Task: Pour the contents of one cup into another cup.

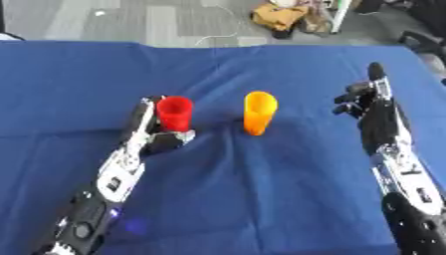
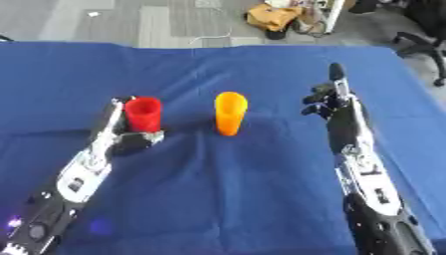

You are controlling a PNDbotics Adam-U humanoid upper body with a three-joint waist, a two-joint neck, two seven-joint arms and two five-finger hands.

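Note:
A red cup (image 1: 174, 113) stands upright on the blue cloth (image 1: 261, 199), left of centre. My left hand (image 1: 146, 140) is at it, with fingers (image 1: 142, 115) running up its left side and the thumb curled against its base. An orange cup (image 1: 260, 111) stands upright about a cup's width to the right, with nothing touching it. My right hand (image 1: 376, 110) hovers well to the right of the orange cup, holding nothing; one digit points up and the others are loosely bent. I cannot see the inside bottom of either cup.
The blue cloth covers the whole table and is creased around the cups. Beyond the far edge lie a grey floor, a brown bag (image 1: 280, 16) and a chair base (image 2: 418, 42).

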